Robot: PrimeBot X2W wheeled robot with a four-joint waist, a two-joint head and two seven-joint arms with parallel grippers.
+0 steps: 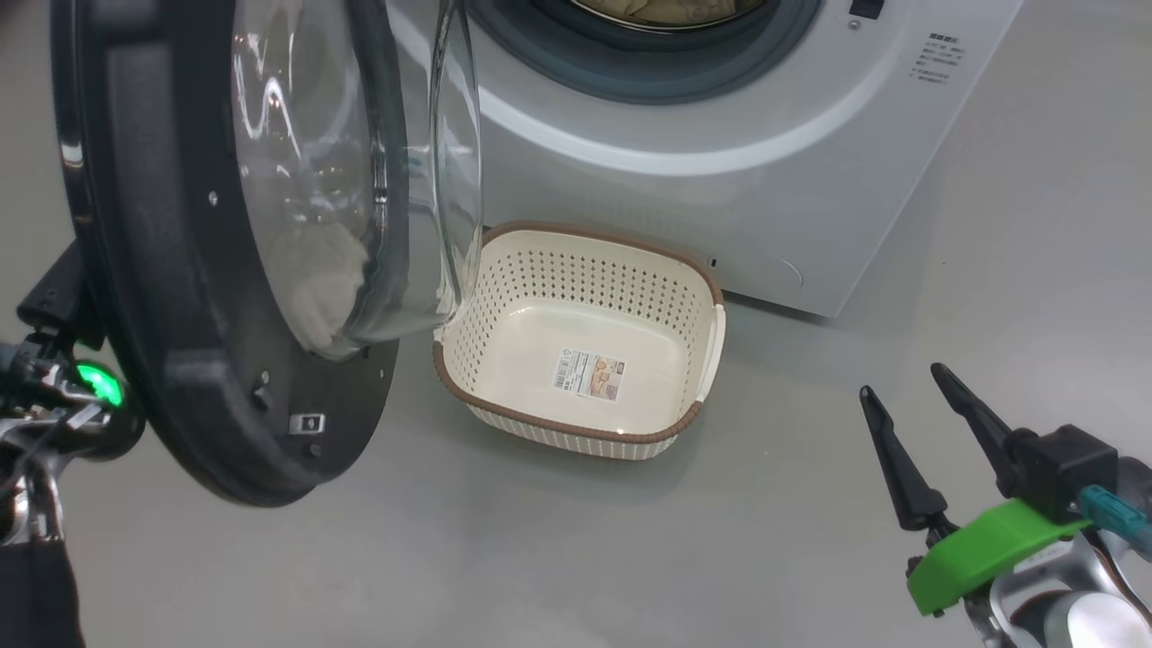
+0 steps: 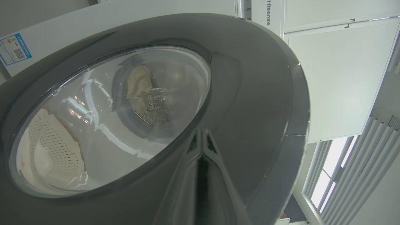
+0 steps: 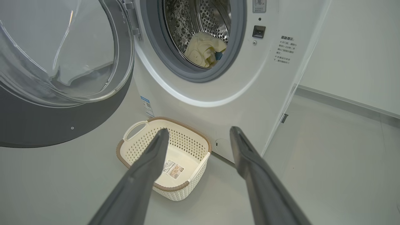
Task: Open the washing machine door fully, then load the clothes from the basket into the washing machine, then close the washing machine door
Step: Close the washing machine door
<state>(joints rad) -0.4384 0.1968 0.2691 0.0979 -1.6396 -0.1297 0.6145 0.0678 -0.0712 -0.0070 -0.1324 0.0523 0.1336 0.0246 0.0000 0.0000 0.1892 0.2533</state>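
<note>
The washing machine [image 1: 720, 180] stands at the back with its door [image 1: 162, 270] swung out to the left. The door's black rim and glass bowl hang over the left end of the basket [image 1: 576, 261]. The basket sits on the floor in front of the machine, holding nothing but its label sticker. The clothes [image 3: 204, 48] lie inside the steel drum. My left gripper [image 2: 202, 132] is shut, its tips up against the door's [image 2: 250, 93] outer black face. My right gripper [image 1: 904, 382] is open at the lower right, off the floor, right of the basket [image 3: 184, 128], with nothing held.
Grey floor [image 1: 810, 540] spreads in front of and to the right of the machine. A white wall with a grey skirting [image 3: 343, 103] runs behind on the right. White Hisense panels [image 2: 328, 78] and window blinds [image 2: 343, 175] show past the door.
</note>
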